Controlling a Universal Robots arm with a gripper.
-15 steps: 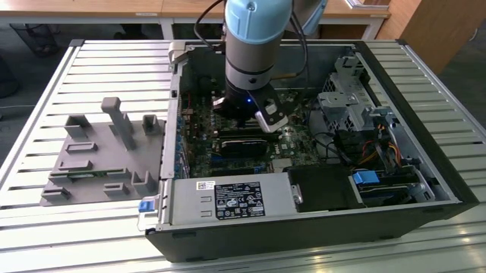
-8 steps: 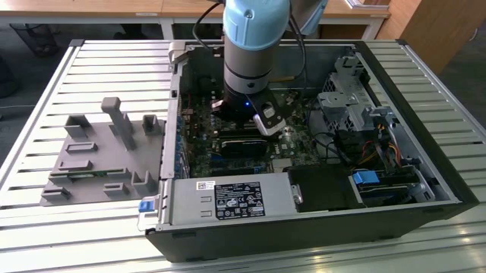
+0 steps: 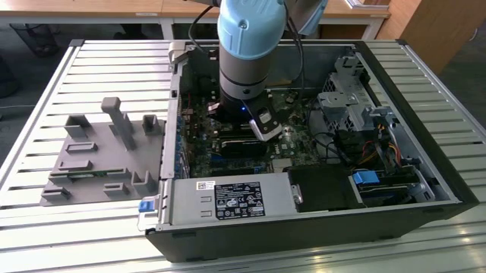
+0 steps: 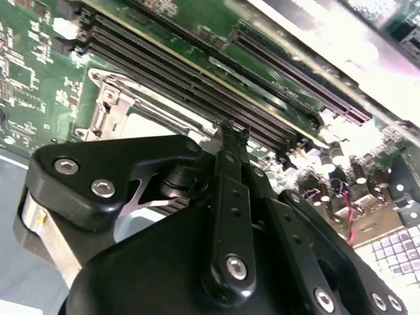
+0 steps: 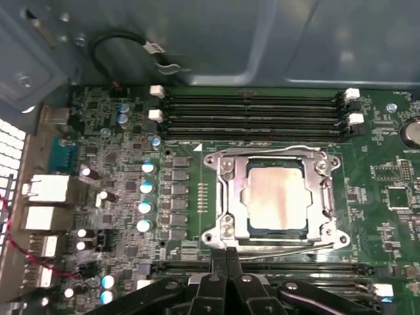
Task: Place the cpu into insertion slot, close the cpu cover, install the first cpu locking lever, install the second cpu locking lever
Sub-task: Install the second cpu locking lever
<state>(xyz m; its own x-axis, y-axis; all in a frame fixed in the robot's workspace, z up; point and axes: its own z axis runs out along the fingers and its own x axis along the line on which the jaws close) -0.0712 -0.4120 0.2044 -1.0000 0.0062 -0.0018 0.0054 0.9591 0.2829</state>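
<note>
The cpu [image 5: 275, 200], a dull silver square, lies in the insertion slot, whose dark edge [image 5: 308, 231] just shows around the chip. Over it the silver cpu cover [image 5: 231, 193] lies flat, framing the chip. One thin wire lever [image 5: 275, 149] runs along the cover's far side and another [image 5: 282, 244] along the side nearest my fingers. My gripper [image 5: 226, 254] is shut, its black fingers pressed together with nothing between them, tips right at that nearer lever and the socket's edge. The second wrist view shows the gripper [image 4: 231, 131] beside the cover's corner [image 4: 108, 108]. From outside, the gripper [image 3: 266, 132] reaches down into the open computer case.
Long black memory slots [image 5: 252, 108] flank the socket on both sides. The motherboard sits in a black case [image 3: 304, 233] with a power supply [image 3: 227, 200] and drive bays [image 3: 357, 108]. A grey fixture [image 3: 99, 153] lies on the slatted table at the exterior view's left.
</note>
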